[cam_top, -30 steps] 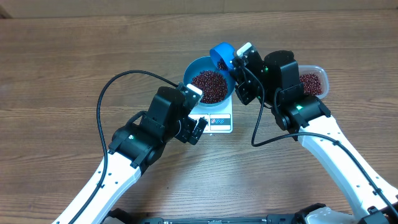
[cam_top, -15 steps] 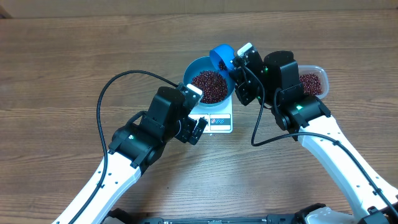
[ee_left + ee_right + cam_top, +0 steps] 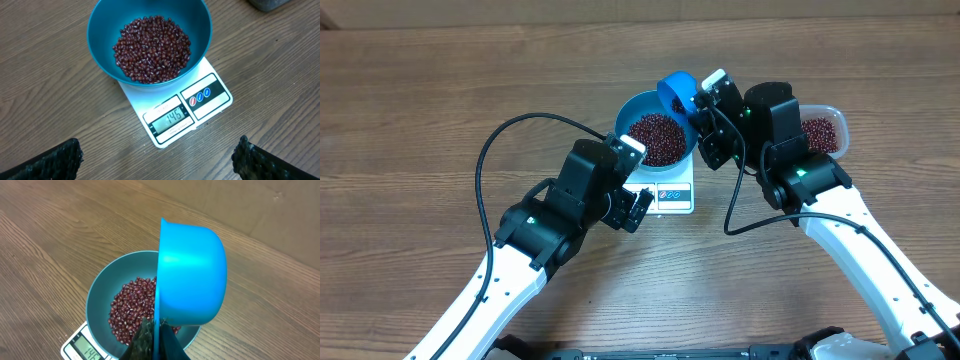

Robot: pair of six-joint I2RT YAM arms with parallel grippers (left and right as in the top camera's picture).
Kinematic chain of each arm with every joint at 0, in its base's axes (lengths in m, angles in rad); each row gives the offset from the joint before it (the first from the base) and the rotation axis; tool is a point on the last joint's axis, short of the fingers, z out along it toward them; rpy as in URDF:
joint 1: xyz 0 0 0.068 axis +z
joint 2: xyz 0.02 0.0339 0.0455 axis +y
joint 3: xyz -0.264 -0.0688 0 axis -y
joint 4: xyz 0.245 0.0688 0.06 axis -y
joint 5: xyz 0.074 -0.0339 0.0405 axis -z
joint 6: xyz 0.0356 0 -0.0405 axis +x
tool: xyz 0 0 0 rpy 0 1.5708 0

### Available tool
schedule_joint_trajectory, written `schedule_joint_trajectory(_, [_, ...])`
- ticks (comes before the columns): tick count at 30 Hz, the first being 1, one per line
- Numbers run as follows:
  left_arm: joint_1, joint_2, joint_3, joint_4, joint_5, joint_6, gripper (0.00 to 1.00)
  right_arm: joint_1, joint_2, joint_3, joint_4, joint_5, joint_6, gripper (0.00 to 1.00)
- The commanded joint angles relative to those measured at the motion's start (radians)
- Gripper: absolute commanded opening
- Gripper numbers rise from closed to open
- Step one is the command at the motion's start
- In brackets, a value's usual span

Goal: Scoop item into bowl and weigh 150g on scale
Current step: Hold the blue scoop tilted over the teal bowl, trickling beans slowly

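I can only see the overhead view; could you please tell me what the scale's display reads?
Observer: The left wrist view shows 146 on the scale, with the bowl of beans on it.
Operator: Is the scoop pouring?
Observer: In the right wrist view the scoop, held by the right pincer, is tipped on its side above the bowl; I see no beans falling.
Operator: And the other arm?
Observer: The left pincer is open, nothing between its fingers.
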Motion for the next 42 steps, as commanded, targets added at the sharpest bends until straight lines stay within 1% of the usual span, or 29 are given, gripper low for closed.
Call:
schedule_joint_trajectory(1, [0.005,0.003,-0.002,0.001,0.016,-0.013,1.00,-0.007,-0.002,0.029,0.007,-0.011,0.010,0.04])
schedule_joint_trajectory(34, [0.005,0.003,-0.002,0.001,0.016,-0.013,0.99,-0.007,-0.002,0.029,-0.016,-0.010,0.010,0.04])
schedule_joint_trajectory(40, [0.005,0.003,-0.002,0.001,0.016,-0.013,1.00,-0.007,-0.002,0.029,0.045,-0.011,0.010,0.04])
schedule_joint_trajectory(42, [0.005,0.003,-0.002,0.001,0.016,-0.013,1.00,-0.006,-0.002,0.029,0.039,-0.011,0.010,0.04])
